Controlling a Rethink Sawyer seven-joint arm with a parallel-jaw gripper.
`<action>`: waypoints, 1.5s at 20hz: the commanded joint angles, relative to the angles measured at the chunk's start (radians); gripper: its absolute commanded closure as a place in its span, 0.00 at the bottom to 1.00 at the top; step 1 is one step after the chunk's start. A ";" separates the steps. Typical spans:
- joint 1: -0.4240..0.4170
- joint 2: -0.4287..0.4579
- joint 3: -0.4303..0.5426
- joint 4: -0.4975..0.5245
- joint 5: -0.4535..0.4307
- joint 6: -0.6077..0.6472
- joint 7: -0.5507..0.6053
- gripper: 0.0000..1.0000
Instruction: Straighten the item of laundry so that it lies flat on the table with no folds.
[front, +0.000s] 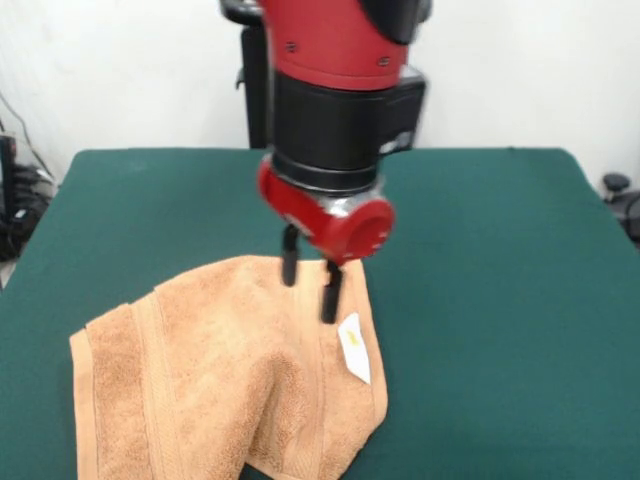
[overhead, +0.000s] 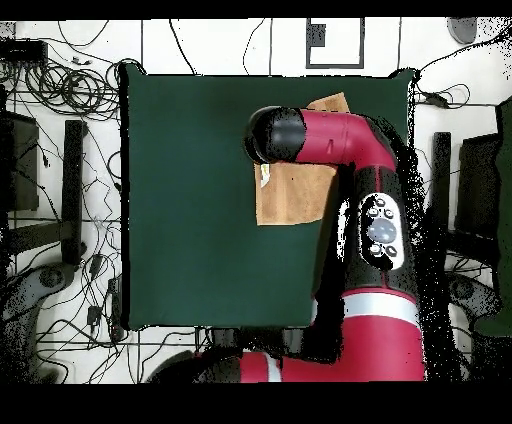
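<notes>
I see the towel (front: 230, 370) bunched and folded on the table (front: 480, 250) — flattening is mostly left — with my end effector (front: 309, 282) open, empty, above its label-side edge.

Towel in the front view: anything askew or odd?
Yes. The towel lies skewed near the table's front edge, one corner folded over with a raised crease, white label showing. The open gripper hangs above it.
</notes>
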 joint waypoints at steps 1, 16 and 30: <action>0.091 0.042 -0.012 0.084 0.070 0.156 0.172 0.00; 0.023 0.084 -0.013 0.044 0.028 0.140 0.006 0.00; 0.012 0.079 -0.056 0.009 -0.023 0.149 -0.050 0.00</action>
